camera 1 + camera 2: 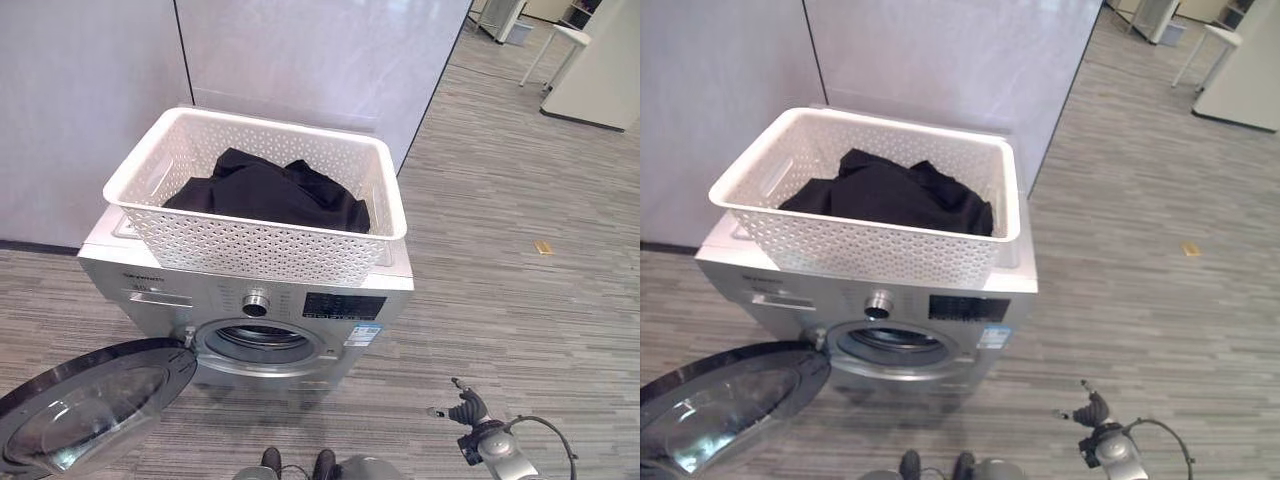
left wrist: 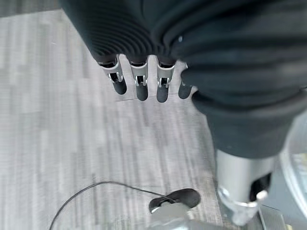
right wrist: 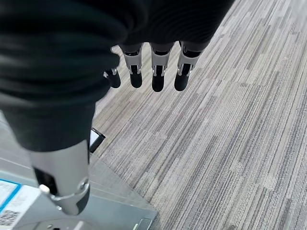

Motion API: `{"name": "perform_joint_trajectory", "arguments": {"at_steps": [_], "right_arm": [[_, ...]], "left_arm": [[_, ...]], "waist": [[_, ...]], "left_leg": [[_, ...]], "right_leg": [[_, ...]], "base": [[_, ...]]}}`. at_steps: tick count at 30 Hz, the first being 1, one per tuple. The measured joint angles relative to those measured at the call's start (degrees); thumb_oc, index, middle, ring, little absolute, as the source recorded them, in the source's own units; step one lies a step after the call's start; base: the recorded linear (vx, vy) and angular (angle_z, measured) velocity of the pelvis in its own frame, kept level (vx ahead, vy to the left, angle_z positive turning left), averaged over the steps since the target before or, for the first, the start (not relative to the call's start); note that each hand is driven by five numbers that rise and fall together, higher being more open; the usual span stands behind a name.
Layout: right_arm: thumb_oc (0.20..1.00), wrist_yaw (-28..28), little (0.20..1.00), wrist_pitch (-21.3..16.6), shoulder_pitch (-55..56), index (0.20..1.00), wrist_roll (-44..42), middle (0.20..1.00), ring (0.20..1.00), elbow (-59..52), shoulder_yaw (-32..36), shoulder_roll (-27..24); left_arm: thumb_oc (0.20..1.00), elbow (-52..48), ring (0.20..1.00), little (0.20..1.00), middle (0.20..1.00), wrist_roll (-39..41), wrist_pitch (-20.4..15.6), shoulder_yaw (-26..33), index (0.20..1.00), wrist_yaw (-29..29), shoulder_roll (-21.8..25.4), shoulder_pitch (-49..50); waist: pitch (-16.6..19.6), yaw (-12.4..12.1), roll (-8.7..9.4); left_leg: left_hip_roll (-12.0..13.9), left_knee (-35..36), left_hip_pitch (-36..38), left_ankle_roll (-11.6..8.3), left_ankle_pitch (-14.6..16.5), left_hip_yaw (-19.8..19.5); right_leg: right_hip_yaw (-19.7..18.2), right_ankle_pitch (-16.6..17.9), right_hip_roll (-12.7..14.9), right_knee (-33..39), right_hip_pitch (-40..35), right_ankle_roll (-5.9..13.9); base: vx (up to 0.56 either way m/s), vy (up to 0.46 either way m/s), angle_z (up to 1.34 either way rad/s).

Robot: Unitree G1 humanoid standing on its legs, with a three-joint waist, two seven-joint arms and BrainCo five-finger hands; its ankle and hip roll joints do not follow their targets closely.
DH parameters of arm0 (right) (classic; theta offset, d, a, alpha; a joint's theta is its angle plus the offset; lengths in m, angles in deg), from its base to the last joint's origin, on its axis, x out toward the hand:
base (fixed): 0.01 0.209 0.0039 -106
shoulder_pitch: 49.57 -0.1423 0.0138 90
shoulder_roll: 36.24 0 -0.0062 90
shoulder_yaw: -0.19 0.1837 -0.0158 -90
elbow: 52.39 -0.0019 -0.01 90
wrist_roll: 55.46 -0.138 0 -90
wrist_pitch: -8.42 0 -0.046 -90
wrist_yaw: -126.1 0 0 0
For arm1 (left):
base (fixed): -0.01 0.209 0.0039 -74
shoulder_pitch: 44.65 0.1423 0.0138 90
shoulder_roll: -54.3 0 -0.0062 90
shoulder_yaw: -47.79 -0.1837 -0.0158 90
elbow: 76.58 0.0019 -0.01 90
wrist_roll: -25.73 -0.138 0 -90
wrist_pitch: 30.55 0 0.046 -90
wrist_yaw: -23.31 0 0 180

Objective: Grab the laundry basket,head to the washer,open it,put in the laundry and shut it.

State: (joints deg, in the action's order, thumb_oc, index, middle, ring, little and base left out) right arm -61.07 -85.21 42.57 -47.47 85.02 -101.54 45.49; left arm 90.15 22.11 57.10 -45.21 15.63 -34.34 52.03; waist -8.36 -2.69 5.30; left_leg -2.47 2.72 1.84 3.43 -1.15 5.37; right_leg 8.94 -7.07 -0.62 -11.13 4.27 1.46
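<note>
A white lattice laundry basket (image 1: 240, 245) stands on top of the silver front-loading washer (image 1: 180, 282). Black laundry (image 1: 270, 190) lies heaped inside the basket. The washer's round door (image 1: 90, 400) is swung wide open toward the lower left, baring the drum opening (image 1: 262, 342). My right hand (image 1: 470, 410) hangs low at the lower right, well off the washer, with straight fingers (image 3: 158, 72) over the floor and nothing in it. My left hand (image 2: 140, 86) also hangs over the carpet, its fingers straight and empty.
Grey partition panels (image 1: 300, 50) stand right behind the washer. Striped grey carpet (image 1: 520, 300) stretches to the right, with a small yellowish scrap (image 1: 543, 247) on it. White furniture (image 1: 590, 60) stands at the far right.
</note>
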Motion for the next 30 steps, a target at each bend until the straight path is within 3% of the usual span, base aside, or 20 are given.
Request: {"name": "perform_joint_trajectory", "arguments": {"at_steps": [3,6,7,8,9,12,14,15,16,19,20,22,23,25,27,30], "right_arm": [[1.0,-0.1,1.0,-0.1,1.8,1.0,0.8,1.0,1.0,0.2,1.6,-1.5],[1.0,-0.2,1.0,0.0,3.3,1.0,0.8,1.0,1.0,0.1,2.6,-4.7],[1.0,-0.2,1.0,0.0,3.0,1.0,0.8,1.0,1.0,0.1,2.7,-5.4],[1.0,-0.3,1.0,0.0,3.0,1.0,0.8,1.0,1.0,-1.0,3.2,-6.4],[1.0,-1.4,1.0,0.0,3.9,1.0,0.8,1.0,1.0,-3.7,5.8,-6.2],[1.0,-2.2,1.0,-0.1,1.2,1.0,0.8,1.0,1.0,-4.5,6.2,-6.5],[1.0,-2.8,1.0,0.0,0.9,1.0,0.7,1.0,1.0,-5.7,6.7,-6.7],[1.0,-2.8,1.0,0.1,1.7,1.0,0.7,1.0,1.0,-7.6,8.2,-6.8],[1.0,-3.0,1.0,0.2,1.9,1.0,0.7,1.0,1.0,-9.1,9.4,-7.0],[1.0,-4.7,1.0,0.1,3.4,1.0,0.7,1.0,1.0,-11.0,14.5,-7.4],[1.0,-5.3,1.0,0.2,3.6,1.0,0.8,1.0,1.0,-11.1,15.9,-7.6],[1.0,-5.5,1.0,0.4,4.5,1.0,0.9,1.0,1.0,-14.1,16.4,-7.6],[1.0,-5.5,1.0,0.1,5.1,1.0,1.0,1.0,1.0,-14.8,16.5,-7.5],[1.0,-5.4,1.0,1.6,7.5,1.0,2.5,1.0,1.0,-19.2,16.9,-7.4],[1.0,-6.1,1.0,0.7,8.3,1.0,4.7,1.0,1.0,-26.2,18.1,-7.4],[1.0,-6.6,1.0,1.3,8.9,1.0,6.0,1.0,1.0,-27.9,19.5,-7.3]], "left_arm": [[1.0,-0.4,1.0,1.0,1.0,-1.4,0.1,-0.2,1.0,0.0,0.0,0.7],[1.0,-2.3,1.0,1.0,1.0,-2.0,-0.1,-2.1,1.0,0.0,-0.3,-0.4],[1.0,-2.7,1.0,1.0,1.0,-2.0,-0.1,-2.2,1.0,0.0,-0.5,-0.6],[1.0,-2.5,1.0,1.0,1.0,-2.1,0.0,-2.5,1.0,0.0,-0.8,-2.1],[1.0,-1.7,1.0,1.0,1.0,-2.1,-0.1,-1.9,1.0,-0.1,-0.4,-4.1],[1.0,-1.9,1.0,1.0,1.0,-3.6,0.0,-2.7,1.0,-0.1,-0.5,-4.5],[1.0,-1.0,1.0,1.0,1.0,-3.8,0.1,-2.4,1.0,-0.1,-0.3,-4.6],[1.0,-1.2,1.0,1.0,1.0,-3.8,0.2,-2.2,1.0,-0.1,-0.2,-4.5],[1.0,-1.5,1.0,1.0,1.0,-3.8,0.2,-2.3,1.0,-0.1,-0.3,-4.2],[1.0,-1.5,1.0,1.0,1.0,-3.8,0.3,-2.4,1.0,-0.1,-0.5,-5.1],[1.0,-1.7,1.0,1.0,1.0,-3.9,0.0,-2.8,1.0,-0.1,-0.5,-5.2],[1.0,-1.7,1.0,1.0,1.0,-4.1,-0.1,-2.5,1.0,-0.1,-0.2,-5.2],[1.0,-1.8,1.0,1.0,1.0,-4.1,-0.1,-2.2,1.0,-0.2,0.1,-4.8],[1.0,-1.8,1.0,1.0,1.0,-4.2,0.0,-1.4,1.0,-0.5,0.9,-4.0],[1.0,-1.4,1.0,1.0,1.0,-4.3,0.2,0.9,1.0,-0.6,1.9,-1.7],[1.0,-0.9,1.0,1.0,1.0,-4.4,0.4,2.6,1.0,-0.6,3.3,0.3]], "waist": [[-0.5,-0.3,-1.26],[-0.6,0.3,-1.99],[-0.6,0.3,-2.25],[-0.7,0.9,-2.32],[-1.1,3.1,-1.15],[-1.3,2.1,-1.98],[-1.3,2.8,-2.07],[-1.0,3.4,-2.8],[-0.8,3.8,-3.11],[0.1,4.7,-4.9],[0.3,4.8,-5.73],[0.4,4.6,-5.38],[0.9,4.6,-4.83],[1.4,4.0,-3.19],[1.7,3.7,-2.21],[2.7,3.6,-0.6]], "left_leg": [[0.6,-4.4,-1.8,-1.82,1.3,-1.4],[0.4,-14.4,-7.0,-4.11,2.4,-2.3],[0.4,-15.1,-7.2,-4.21,2.4,-2.2],[1.1,-16.4,-8.3,-7.08,2.3,-1.2],[6.7,-20.4,-10.5,-8.04,4.8,11.5],[10.9,-19.9,-9.4,-8.61,4.7,1.0],[12.6,-18.8,-8.4,-9.9,3.8,0.2],[15.6,-16.4,-6.1,-11.26,2.9,0.3],[16.5,-15.3,-5.1,-11.29,2.9,-0.4],[13.8,-7.2,0.4,-11.22,2.7,-0.1],[12.4,-5.6,1.6,-10.24,3.3,0.2],[10.1,-3.3,3.2,-8.94,2.9,0.3],[8.6,-3.2,3.2,-7.54,2.9,0.6],[6.1,-3.4,3.1,-6.22,3.5,1.4],[4.7,-3.6,3.1,-4.44,3.9,3.2],[3.7,-4.2,3.1,-3.37,4.7,3.6]], "right_leg": [[1.4,2.5,-0.8,4.8,-3.5,-2.35],[4.6,4.7,-0.4,7.8,-5.9,-4.82],[4.6,4.8,-0.4,7.9,-6.1,-4.9],[6.0,5.4,0.7,8.4,-6.4,-5.93],[9.8,6.2,0.9,11.7,-8.0,-6.51],[7.3,6.3,-0.2,11.8,-7.8,-5.33],[7.7,6.4,-0.2,12.3,-8.2,-4.87],[8.3,6.4,-0.5,12.1,-8.4,-4.43],[8.4,6.4,-0.4,11.6,-8.2,-3.85],[9.4,6.7,1.0,10.5,-8.1,-2.05],[9.4,6.6,1.5,9.6,-7.6,-1.42],[8.8,6.4,4.2,7.8,-7.0,0.35],[8.7,6.4,6.1,7.1,-6.8,1.78],[7.5,6.4,8.5,6.1,-5.3,2.68],[5.7,7.6,9.8,6.2,-5.0,3.96],[5.4,8.0,10.8,6.9,-5.2,4.67]], "base": [[0.0,-0.073,0.24],[-0.05,-0.027,0.48],[-0.07,-0.028,0.23],[-0.07,0.067,0.9],[-0.04,0.067,0.93],[-0.01,0.114,-0.12],[0.01,0.198,0.05],[0.02,0.237,0.15],[0.0,0.235,0.05],[0.01,0.251,0.19],[0.02,0.225,0.25],[0.0,0.133,0.0],[-0.01,0.163,0.02],[-0.01,0.204,-0.1],[0.02,0.12,-0.34],[0.05,0.077,-0.09]]}}
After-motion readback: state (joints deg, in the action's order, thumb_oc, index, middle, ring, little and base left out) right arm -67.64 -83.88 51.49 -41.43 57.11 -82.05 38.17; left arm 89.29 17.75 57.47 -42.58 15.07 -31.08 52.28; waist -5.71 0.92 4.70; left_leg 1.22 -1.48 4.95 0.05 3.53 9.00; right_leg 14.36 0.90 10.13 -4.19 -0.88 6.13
